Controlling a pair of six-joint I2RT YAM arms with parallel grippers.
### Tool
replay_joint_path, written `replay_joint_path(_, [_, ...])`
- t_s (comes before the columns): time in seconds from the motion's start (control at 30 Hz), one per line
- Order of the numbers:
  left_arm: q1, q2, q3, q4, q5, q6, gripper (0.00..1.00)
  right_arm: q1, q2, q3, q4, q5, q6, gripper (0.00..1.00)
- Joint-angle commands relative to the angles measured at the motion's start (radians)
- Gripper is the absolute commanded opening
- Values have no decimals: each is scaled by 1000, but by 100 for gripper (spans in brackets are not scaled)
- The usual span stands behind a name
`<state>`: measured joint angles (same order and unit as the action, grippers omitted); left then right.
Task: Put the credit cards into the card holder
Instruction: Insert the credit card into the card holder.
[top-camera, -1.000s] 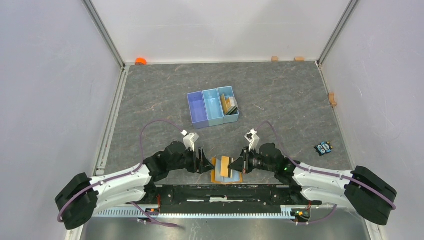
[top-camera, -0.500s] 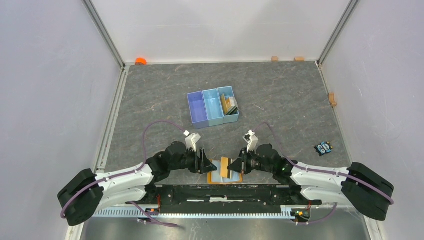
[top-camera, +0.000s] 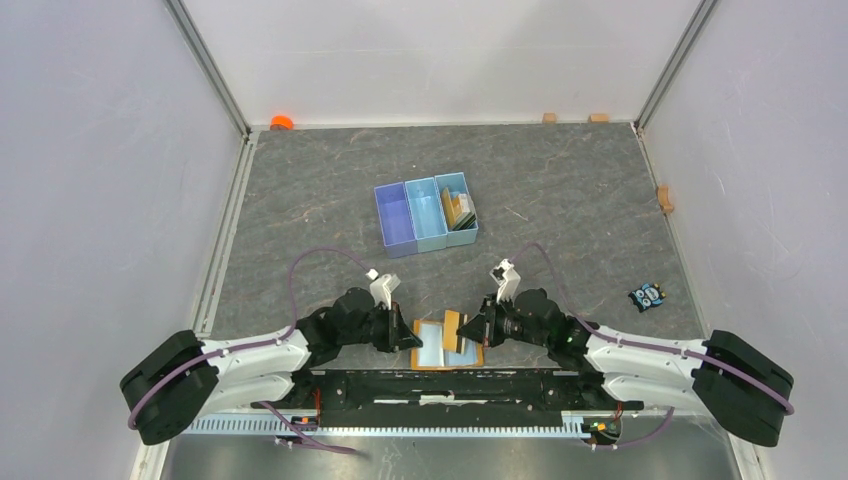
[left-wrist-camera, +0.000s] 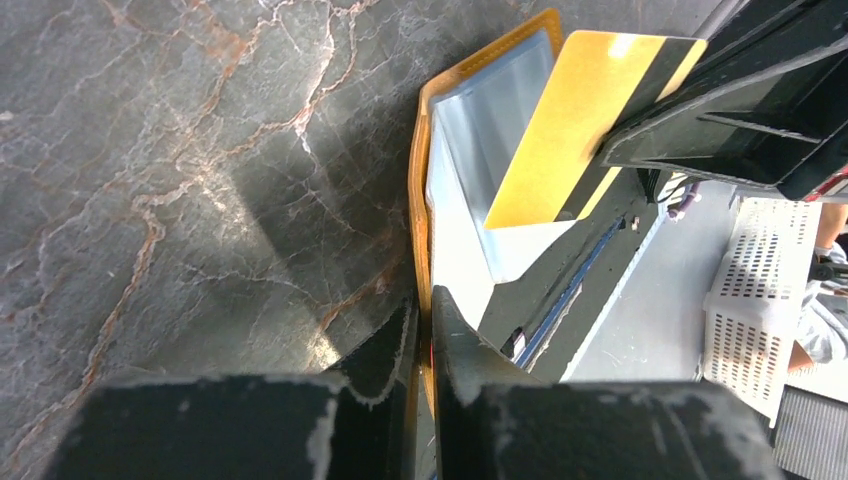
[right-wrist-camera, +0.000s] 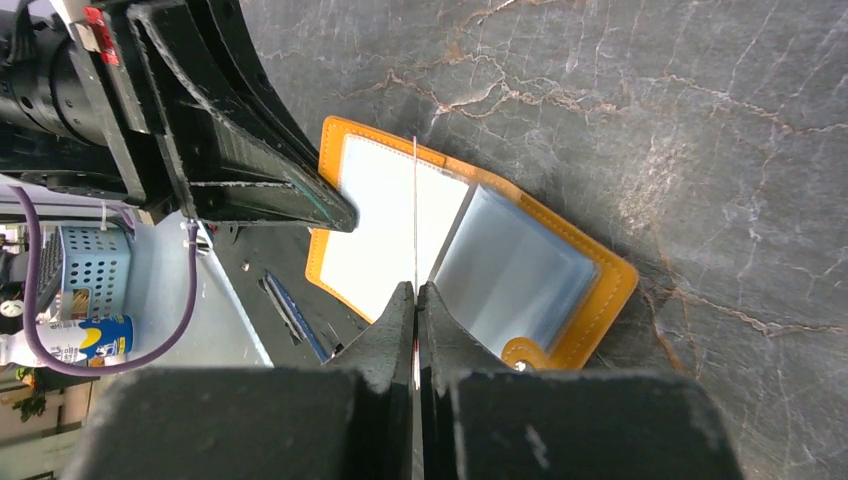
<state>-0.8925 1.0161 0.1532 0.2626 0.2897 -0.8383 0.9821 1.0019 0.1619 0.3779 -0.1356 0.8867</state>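
Grey marbled counter (top-camera: 560, 190), white walls all round, and the action sat right at the near edge between the two arms. The card holder (top-camera: 430, 350) lay open flat there, orange rim showing, pale blue and grey panels facing up.

The left end effector (left-wrist-camera: 422, 305) was down low on the holder's left side, its fingers drawn almost together with the orange edge pinched between them, so it looked clamped on the card holder, pinning it in place. The right end effector (right-wrist-camera: 415, 290) was closed tight on a gold-yellow card (left-wrist-camera: 560, 130) with a black stripe, holding it on edge just above the middle of the open holder. In the right wrist view that card was only a thin line over the fold, its lower edge aimed at the seam between the panels. Whether it touched a pocket yet, I couldn't tell.

So where did the job stand? Early to middle, I'd judge. One card was poised for insertion but not seated, and no card could be made out tucked inside the panels. Further back on the counter, the blue tray (top-camera: 394, 215) carried more credit cards (top-camera: 459, 208) standing in its right compartment, all waiting their turn. A small black-and-blue gadget (top-camera: 647, 296) sat well off to the right, no part of this.
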Motion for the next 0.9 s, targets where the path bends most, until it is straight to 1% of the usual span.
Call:
replay_joint_path(0.0, [-2,3,-15,35,-12,-6,9,6,-18,-20,27,32,26,0])
replay_joint_path(0.07, [-2,4,-21,39,-18,-5,6,5,-7,-42,78,13,52,0])
replay_joint_path(0.13, [-2,7,-27,49,-20,-5,4,5,7,-65,140,-3,78,0])
replay_joint_path(0.2, [-2,10,-33,62,-21,-8,3,5,26,-71,167,-9,92,0])
replay_joint_path(0.53, [-2,40,-46,104,-14,-18,2,6,113,-110,311,-50,165,0])
replay_joint_path(0.7, [-2,40,-50,104,-15,-18,2,5,104,-122,314,-48,176,0])
replay_joint_path(0.87, [-2,33,-53,101,-17,-22,2,5,34,-110,211,-4,155,0])
